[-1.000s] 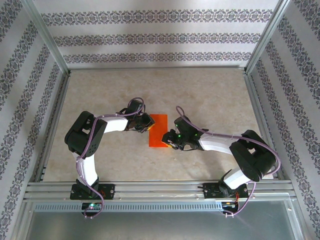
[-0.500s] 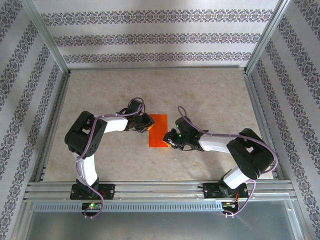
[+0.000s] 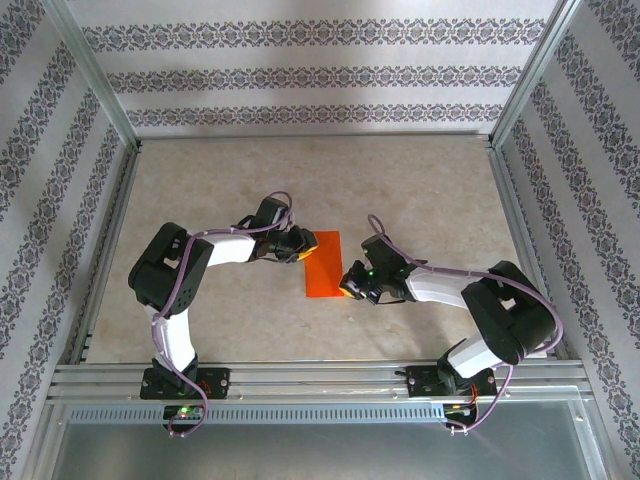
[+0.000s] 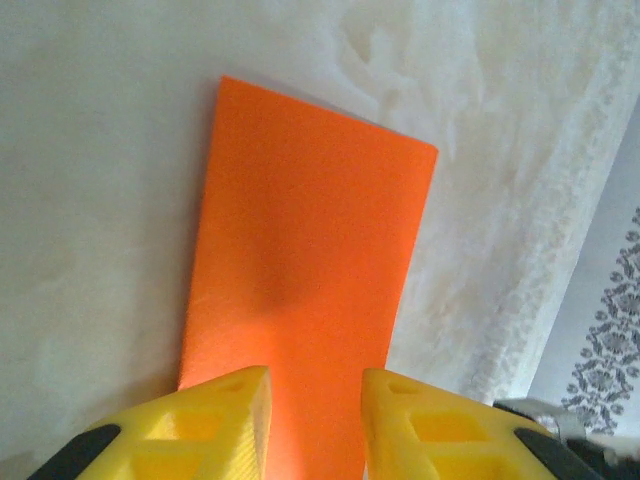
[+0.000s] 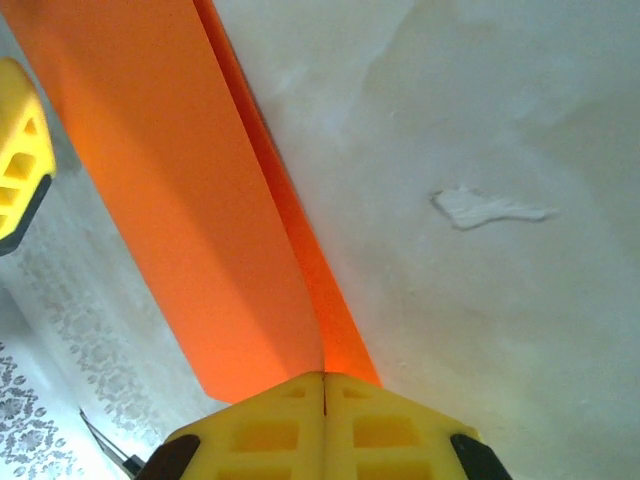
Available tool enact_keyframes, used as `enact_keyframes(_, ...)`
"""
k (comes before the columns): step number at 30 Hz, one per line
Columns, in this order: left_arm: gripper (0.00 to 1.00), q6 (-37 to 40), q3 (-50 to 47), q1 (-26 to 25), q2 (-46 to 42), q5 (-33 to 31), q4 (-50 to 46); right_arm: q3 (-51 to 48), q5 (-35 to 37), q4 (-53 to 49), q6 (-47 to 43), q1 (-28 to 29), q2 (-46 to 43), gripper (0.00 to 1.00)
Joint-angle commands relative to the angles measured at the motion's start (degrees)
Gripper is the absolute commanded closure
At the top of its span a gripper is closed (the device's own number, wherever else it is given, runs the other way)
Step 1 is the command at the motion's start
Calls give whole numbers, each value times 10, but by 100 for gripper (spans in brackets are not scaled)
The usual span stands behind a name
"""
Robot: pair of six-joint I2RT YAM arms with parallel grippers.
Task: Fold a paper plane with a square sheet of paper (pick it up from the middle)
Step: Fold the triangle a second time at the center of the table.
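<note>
The square sheet of paper (image 3: pixel 322 265) lies on the table folded into a narrow bright orange rectangle, not a paper plane. My left gripper (image 3: pixel 303 247) is at its far left corner. In the left wrist view its yellow fingers (image 4: pixel 235 415) stand apart, open, with the flat sheet (image 4: pixel 305 260) showing in the gap. My right gripper (image 3: pixel 348 287) is at the near right edge. In the right wrist view it (image 5: pixel 323 385) is shut on the sheet (image 5: pixel 190 210), whose two layers run into the seam between the fingers, the upper layer lifted.
The beige marbled tabletop (image 3: pixel 420 190) is bounded by aluminium rails (image 3: pixel 310 375) at the front and patterned walls at the back and sides. A small white scuff (image 5: pixel 490 208) marks the table right of the sheet. A yellow finger of the left gripper (image 5: pixel 22 160) appears at the far end.
The right gripper has closed onto the sheet's edge and drawn back slightly right, shifting the sheet that way. The left gripper's fingers have parted a little.
</note>
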Motion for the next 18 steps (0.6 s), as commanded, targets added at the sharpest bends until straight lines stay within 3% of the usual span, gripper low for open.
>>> enact_keyframes(1,70,75,26,6,-14,21,-42,22,-34,-57,-50,-13,-13,100)
enact_keyframes(8,73,112,63,6,22,39,-86,39,-54,-62,-59,-18,-2,100)
enact_keyframes(18,76,127,76,6,56,12,-153,54,-57,-45,-59,-16,5,100)
